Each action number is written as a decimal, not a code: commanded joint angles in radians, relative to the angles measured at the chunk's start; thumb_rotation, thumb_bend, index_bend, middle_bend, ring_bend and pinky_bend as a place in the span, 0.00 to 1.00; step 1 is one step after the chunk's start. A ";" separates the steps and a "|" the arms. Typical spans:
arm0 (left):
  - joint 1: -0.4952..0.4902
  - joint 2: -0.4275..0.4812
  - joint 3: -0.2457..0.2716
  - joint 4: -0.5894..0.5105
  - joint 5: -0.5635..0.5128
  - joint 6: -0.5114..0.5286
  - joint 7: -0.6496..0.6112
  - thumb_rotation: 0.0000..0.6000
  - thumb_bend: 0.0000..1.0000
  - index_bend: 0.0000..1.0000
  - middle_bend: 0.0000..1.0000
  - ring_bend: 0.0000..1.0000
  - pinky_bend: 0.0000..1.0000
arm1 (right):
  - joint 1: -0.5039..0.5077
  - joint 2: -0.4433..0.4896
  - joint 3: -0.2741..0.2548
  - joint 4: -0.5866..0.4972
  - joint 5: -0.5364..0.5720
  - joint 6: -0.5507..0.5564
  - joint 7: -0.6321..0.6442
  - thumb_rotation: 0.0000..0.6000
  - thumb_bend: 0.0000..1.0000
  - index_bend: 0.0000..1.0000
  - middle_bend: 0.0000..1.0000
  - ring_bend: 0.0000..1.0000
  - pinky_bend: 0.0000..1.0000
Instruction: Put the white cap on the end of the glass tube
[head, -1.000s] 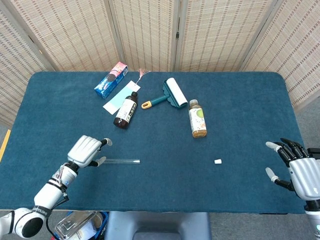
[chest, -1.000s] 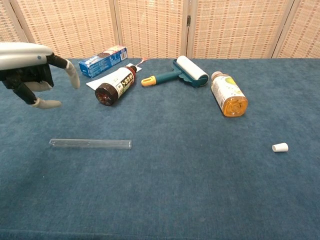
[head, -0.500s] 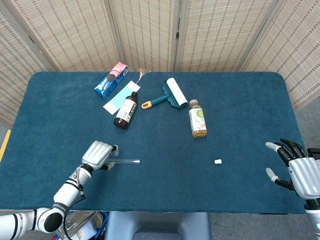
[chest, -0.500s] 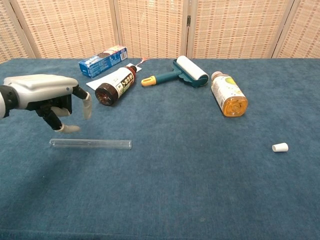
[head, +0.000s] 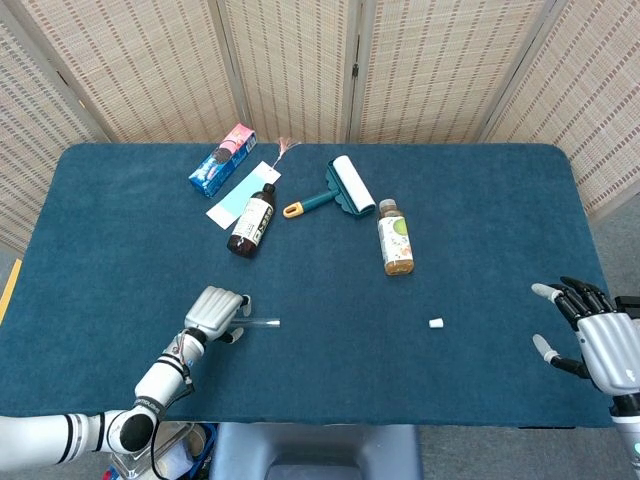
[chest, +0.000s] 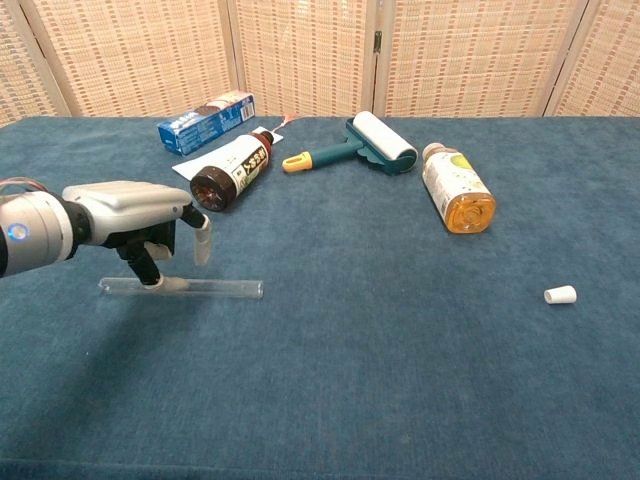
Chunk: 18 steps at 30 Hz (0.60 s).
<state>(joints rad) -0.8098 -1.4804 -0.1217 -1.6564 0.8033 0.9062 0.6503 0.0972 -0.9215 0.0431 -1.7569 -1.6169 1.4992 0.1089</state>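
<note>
Here the left hand (chest: 150, 225) hangs over the left end of the tube (chest: 215, 288), fingers spread and gripping nothing, the tube lying left-right, the cap (chest: 560, 295) far right nearer the open right hand (head: 590, 335).

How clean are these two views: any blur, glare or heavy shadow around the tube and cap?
Head view: evenly lit and sharp; the glass tube reads only as a faint pale line, the white cap as a tiny speck. Chest view: sharp, no glare; a soft shadow lies under the left hand, and the tube shows clearly.
</note>
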 joint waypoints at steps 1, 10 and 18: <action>-0.015 -0.017 0.008 0.017 -0.022 -0.006 0.008 1.00 0.30 0.43 1.00 1.00 1.00 | 0.001 0.001 0.000 0.001 0.001 -0.002 0.001 1.00 0.29 0.21 0.26 0.12 0.17; -0.043 -0.060 0.019 0.067 -0.069 0.011 0.019 1.00 0.30 0.44 1.00 1.00 1.00 | 0.000 0.005 -0.002 0.003 0.005 -0.004 0.006 1.00 0.29 0.21 0.26 0.12 0.17; -0.051 -0.080 0.028 0.097 -0.074 0.025 0.012 1.00 0.30 0.45 1.00 1.00 1.00 | -0.001 0.005 -0.002 0.004 0.009 -0.002 0.008 1.00 0.29 0.21 0.26 0.12 0.17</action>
<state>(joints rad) -0.8603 -1.5600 -0.0939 -1.5596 0.7301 0.9307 0.6630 0.0960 -0.9160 0.0413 -1.7533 -1.6080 1.4969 0.1165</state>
